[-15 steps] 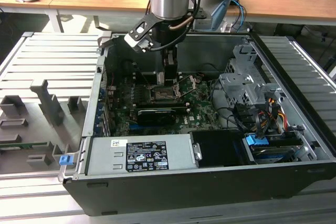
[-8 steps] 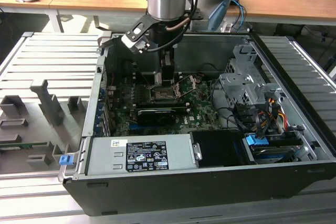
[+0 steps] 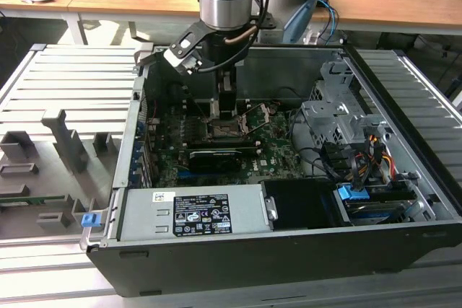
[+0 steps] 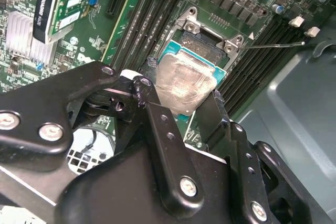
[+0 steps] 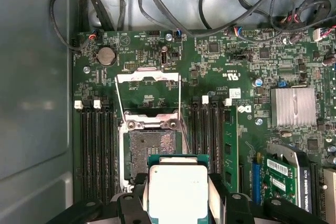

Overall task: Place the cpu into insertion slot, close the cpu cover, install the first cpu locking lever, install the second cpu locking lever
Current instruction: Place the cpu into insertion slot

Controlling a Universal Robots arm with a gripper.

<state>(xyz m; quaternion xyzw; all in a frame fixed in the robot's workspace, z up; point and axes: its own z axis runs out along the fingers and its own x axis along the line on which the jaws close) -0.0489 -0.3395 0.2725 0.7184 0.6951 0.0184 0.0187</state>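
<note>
While fingers (image 4: 157, 124) pinch the cpu (image 5: 177, 190), my gripper (image 4: 181, 109) hovers.
I see the uncovered insertion slot (image 5: 152, 145) just beside the chip.

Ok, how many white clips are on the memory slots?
4: two white clips on one side of the insertion slot, two on the other. More may be hidden.

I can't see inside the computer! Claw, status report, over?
Copy: claw shut on cpu. Hanging above insertion slot, not seated. The cpu cover open, nothing in the way.
</note>
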